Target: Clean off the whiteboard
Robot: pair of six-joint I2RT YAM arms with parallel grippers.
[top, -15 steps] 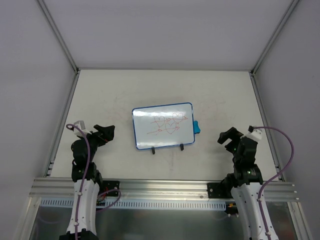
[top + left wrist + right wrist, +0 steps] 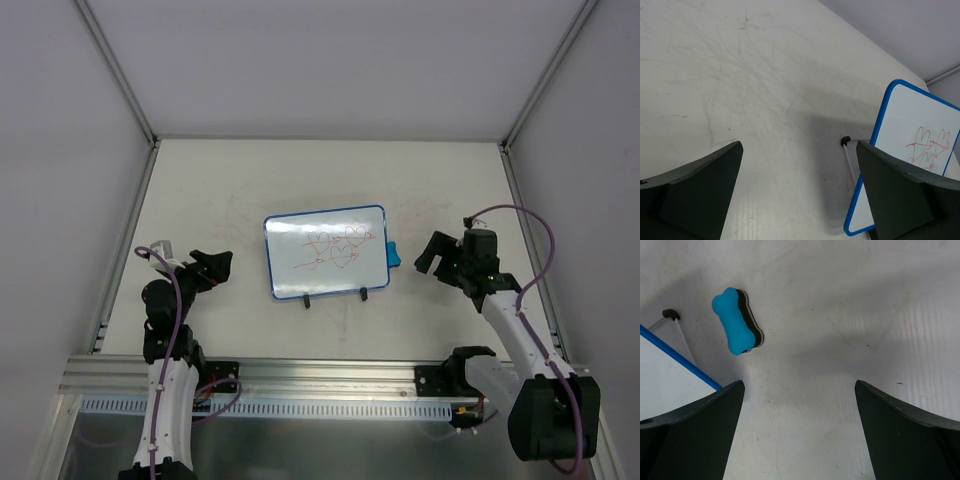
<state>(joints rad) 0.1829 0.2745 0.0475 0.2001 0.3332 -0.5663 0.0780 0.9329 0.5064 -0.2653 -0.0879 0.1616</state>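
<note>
The whiteboard stands propped on two black feet in the middle of the table, with red hearts and arrows drawn on it. It also shows in the left wrist view and its corner in the right wrist view. A small blue bone-shaped eraser lies just right of the board; in the right wrist view the eraser lies ahead and left. My left gripper is open and empty, left of the board. My right gripper is open and empty, a short way right of the eraser.
The table is a pale scuffed surface bounded by metal rails at the left and right and walls behind. A metal beam runs along the near edge by the arm bases.
My right arm has reached forward and left, bringing its gripper closer to the eraser. The left arm has barely moved. The board and eraser have not moved.
</note>
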